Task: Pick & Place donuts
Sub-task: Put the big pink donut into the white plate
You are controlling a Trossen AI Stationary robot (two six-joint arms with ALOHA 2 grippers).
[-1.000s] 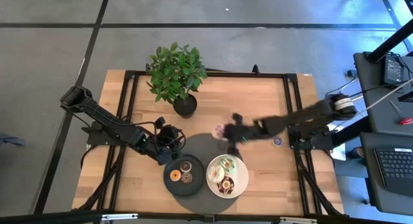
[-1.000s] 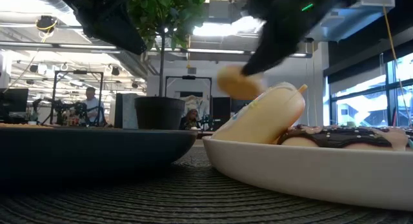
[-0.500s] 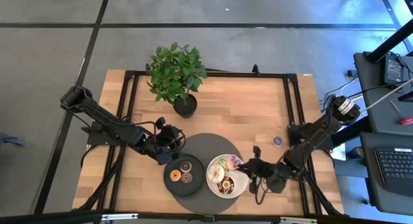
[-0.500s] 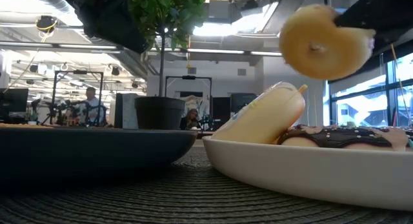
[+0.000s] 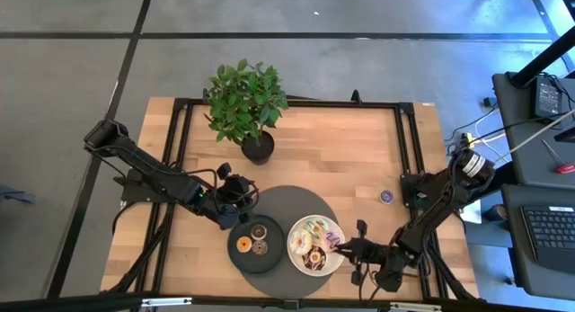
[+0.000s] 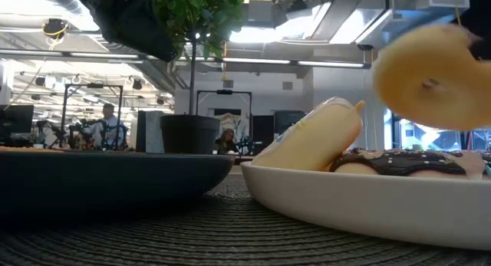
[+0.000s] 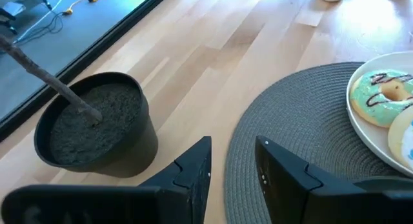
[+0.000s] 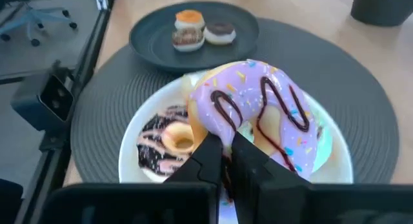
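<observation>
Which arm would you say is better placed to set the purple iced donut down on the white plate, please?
The right arm. Its gripper is already shut on the purple iced donut, directly over the white plate. The left gripper is open and empty, near the plant pot.

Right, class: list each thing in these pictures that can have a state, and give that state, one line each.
right hand: shut on the purple-iced donut, over the white plate
purple-iced donut: held, lifted
left hand: open, empty, beside the black plate
white plate: holds larger donuts
black plate: holds three tiny donuts
potted plant: upright
</observation>
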